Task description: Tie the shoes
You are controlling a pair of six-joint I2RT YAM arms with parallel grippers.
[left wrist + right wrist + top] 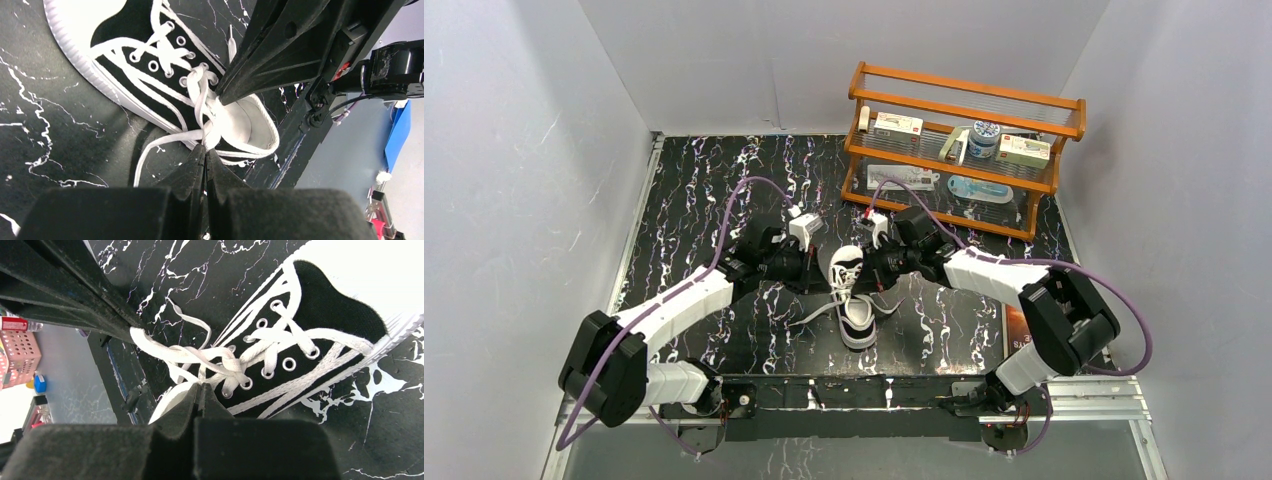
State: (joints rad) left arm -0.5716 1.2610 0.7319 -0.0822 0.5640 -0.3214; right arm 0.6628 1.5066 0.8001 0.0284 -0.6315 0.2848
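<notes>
I can't read any text from here. The boxes on the wooden rack carry print too small to make out, and the white lettering on the orange card on the desk is illegible.

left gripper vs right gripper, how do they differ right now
The left gripper meets the shoe from the left, the right gripper from the right. The left gripper pinches lace drawn out beside the shoe; the right gripper pinches close to the top eyelets. Both are shut on lace.
</notes>
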